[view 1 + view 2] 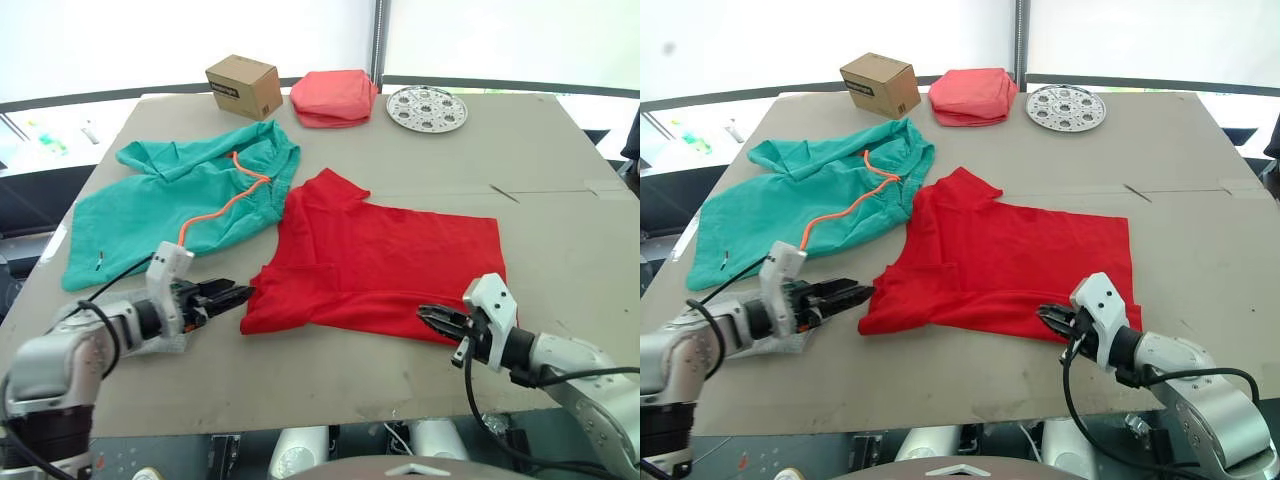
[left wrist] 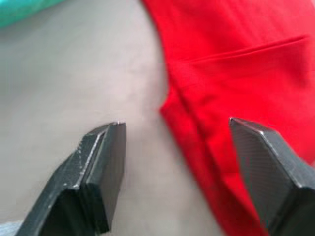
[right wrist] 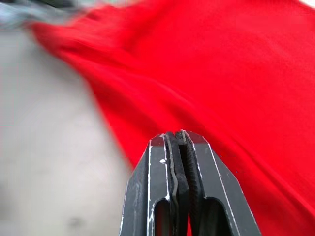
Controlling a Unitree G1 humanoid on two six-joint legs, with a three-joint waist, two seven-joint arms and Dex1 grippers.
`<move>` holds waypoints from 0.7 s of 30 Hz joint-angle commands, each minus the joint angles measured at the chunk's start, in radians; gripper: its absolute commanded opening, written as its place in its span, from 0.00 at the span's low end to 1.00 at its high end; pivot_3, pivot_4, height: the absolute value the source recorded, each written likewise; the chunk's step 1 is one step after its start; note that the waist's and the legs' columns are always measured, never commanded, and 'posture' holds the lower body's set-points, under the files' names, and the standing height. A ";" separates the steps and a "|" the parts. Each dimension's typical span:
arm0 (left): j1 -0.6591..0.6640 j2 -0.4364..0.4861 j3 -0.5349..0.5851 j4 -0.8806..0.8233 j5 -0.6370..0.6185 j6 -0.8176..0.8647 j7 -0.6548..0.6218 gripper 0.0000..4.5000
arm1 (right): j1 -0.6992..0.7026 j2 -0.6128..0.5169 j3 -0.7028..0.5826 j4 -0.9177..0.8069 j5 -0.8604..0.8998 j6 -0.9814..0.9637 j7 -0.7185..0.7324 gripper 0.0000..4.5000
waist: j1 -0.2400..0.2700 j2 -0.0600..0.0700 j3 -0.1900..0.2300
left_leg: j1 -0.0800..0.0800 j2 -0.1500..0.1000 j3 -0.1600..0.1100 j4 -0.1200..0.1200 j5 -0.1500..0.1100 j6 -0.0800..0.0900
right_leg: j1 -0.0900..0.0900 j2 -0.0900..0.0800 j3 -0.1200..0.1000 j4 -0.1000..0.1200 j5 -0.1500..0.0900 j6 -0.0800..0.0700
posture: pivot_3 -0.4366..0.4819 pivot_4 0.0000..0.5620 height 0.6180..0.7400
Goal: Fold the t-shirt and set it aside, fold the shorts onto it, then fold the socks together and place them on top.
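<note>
The red t-shirt (image 1: 385,260) lies flat in the middle of the table, with one sleeve pointing to the far left. The teal shorts (image 1: 180,195), with an orange drawstring (image 1: 225,205), are spread out to its left, and their edge touches the shirt's sleeve. My left gripper (image 1: 240,294) is open and low over the table, just off the shirt's near-left corner (image 2: 197,147). My right gripper (image 1: 425,315) is shut, and its tips are over the shirt's near hem (image 3: 221,73); I see no cloth between the fingers. The socks are partly hidden behind my left arm.
At the far edge of the table (image 1: 560,200) stand a cardboard box (image 1: 244,86), a folded salmon-pink cloth bundle (image 1: 333,97) and a round perforated metal disc (image 1: 427,108). Bare tabletop stretches to the right of the shirt and along the near edge.
</note>
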 commanded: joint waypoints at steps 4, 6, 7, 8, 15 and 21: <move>0.002 -0.049 -0.097 -0.042 0.073 -0.089 0.072 0.76 | -0.018 -0.018 -0.066 -0.041 0.058 -0.117 0.075 0.64 | 0.010 0.004 -0.003 | 0.001 0.000 0.001 0.000 -0.002 0.003 | 0.000 -0.001 0.000 0.000 0.000 -0.001 | 0.48 0.27 0.97; 0.004 -0.049 -0.123 -0.044 0.091 -0.111 0.072 0.76 | -0.023 -0.021 -0.064 -0.038 0.059 -0.134 0.080 0.86 | 0.013 0.006 -0.004 | 0.001 0.000 0.000 0.000 -0.002 0.003 | 0.000 -0.001 0.000 0.000 0.000 -0.001 | 0.48 0.27 0.97; 0.007 -0.054 -0.142 -0.047 0.106 -0.127 0.078 0.76 | -0.023 -0.018 -0.057 -0.038 0.047 -0.148 0.075 0.95 | 0.013 0.007 -0.005 | 0.001 0.000 0.001 0.000 -0.002 0.003 | 0.000 -0.001 0.000 0.000 0.000 -0.001 | 0.48 0.27 0.97; 0.013 -0.056 -0.165 -0.053 0.123 -0.147 0.079 0.71 | -0.020 -0.018 -0.044 -0.035 0.027 -0.164 0.072 1.00 | 0.013 0.008 -0.005 | 0.001 0.000 0.001 0.000 -0.002 0.003 | 0.000 -0.001 0.000 0.000 0.000 -0.001 | 0.48 0.27 0.97; 0.063 -0.068 -0.249 -0.094 0.215 -0.302 0.078 0.06 | -0.004 -0.017 -0.011 0.002 -0.048 -0.233 0.059 1.00 | 0.012 0.009 -0.006 | 0.000 0.000 0.001 0.000 -0.002 0.003 | 0.000 -0.001 0.000 -0.001 0.000 -0.001 | 0.48 0.27 0.97; 0.061 -0.066 -0.200 -0.080 0.215 -0.317 0.098 0.02 | 0.003 -0.036 0.035 0.054 -0.108 -0.237 0.061 1.00 | 0.011 0.010 -0.007 | 0.000 0.000 0.001 0.000 -0.002 0.004 | 0.000 -0.001 0.000 -0.001 0.000 -0.001 | 0.48 0.27 0.97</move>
